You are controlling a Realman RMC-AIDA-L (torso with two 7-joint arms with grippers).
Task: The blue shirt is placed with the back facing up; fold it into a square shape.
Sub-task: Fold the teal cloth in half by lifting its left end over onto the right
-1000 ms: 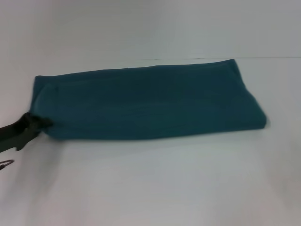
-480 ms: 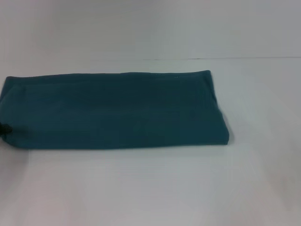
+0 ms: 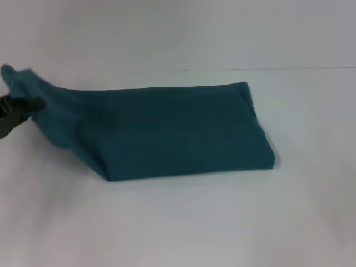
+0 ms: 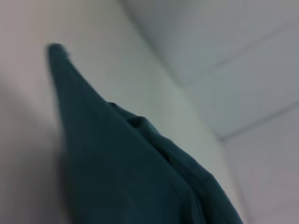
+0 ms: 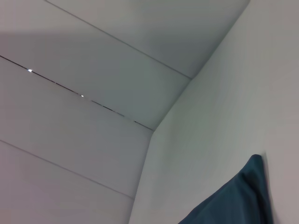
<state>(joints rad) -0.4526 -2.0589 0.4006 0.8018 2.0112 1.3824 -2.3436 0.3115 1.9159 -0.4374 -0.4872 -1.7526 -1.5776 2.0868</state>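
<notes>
Left gripper: a black pincer entering at the left edge of the head view, upper left of the frame. Its tips are clamped on the left end of the blue shirt, a large, dark teal-blue, soft fabric garment folded into a long band. No gap shows between the tips; the cloth bunches where they meet it and a small peak of fabric stands above them. How much cloth is caught inside the pincer cannot be told.

The shirt lies across the middle of the head view on the plain white table. Its right-hand portion lies flat, with a squared right end and a straight near edge running to centre right of the frame. Its left portion is raised off the surface and rises toward the pincer at upper left, so that the near edge slants up from a low corner at lower centre-left.

The left wrist view shows the same teal fabric filling the lower centre of the frame, tapering to a point at upper left, with layered folds along its edge; the pincer's own tips do not appear there.

Right gripper: not seen in any view. The right wrist view shows one corner of the shirt at lower right against white surface and wall panels.

No lettering, brand or label is legible on any visible face of the fabric.
</notes>
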